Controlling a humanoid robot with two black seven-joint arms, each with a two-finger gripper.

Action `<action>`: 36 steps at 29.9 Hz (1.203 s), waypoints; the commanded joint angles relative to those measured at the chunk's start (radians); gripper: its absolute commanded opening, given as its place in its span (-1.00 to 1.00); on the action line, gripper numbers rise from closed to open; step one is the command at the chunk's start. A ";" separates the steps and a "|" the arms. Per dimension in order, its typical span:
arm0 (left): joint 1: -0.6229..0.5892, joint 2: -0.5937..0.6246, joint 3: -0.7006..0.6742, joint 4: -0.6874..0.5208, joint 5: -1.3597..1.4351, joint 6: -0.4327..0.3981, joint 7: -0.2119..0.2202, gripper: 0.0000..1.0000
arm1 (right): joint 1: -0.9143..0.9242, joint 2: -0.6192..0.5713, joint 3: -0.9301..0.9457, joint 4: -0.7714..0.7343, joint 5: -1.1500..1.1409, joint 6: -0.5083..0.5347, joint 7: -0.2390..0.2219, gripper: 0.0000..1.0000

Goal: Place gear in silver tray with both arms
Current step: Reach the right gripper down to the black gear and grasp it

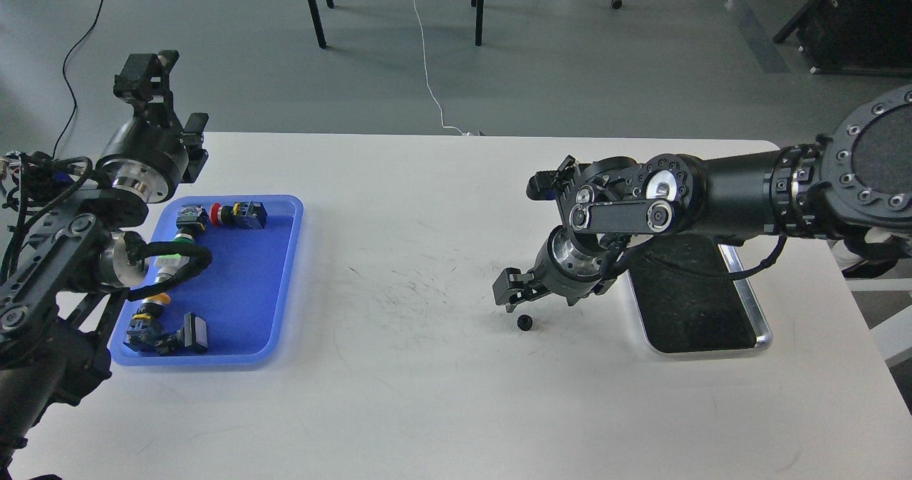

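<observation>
A small black gear [525, 321] lies on the white table, left of the silver tray [764, 332], which has a dark reflective bottom and nothing in it. My right gripper [516, 296] points down and to the left, just above and behind the gear; its fingers look apart and hold nothing. The right arm reaches over the tray's far part and hides it. My left gripper [147, 74] is raised at the far left, beyond the table's back edge; its fingers cannot be told apart.
A blue plastic tray [288, 266] at the left holds several push-button switches. My left arm and its cable hang over that tray's left side. Chair legs and cables are on the floor beyond the table.
</observation>
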 commanded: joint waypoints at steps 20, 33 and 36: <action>0.006 0.008 0.000 0.000 -0.002 0.000 -0.011 0.96 | -0.057 0.000 0.007 -0.049 0.059 0.000 -0.004 0.83; 0.004 0.008 -0.001 0.000 -0.002 -0.002 -0.011 0.96 | -0.064 0.000 0.015 -0.048 0.090 0.000 -0.036 0.68; 0.004 0.008 -0.001 0.000 -0.002 0.000 -0.011 0.96 | -0.062 0.000 0.015 -0.048 0.090 0.000 -0.049 0.55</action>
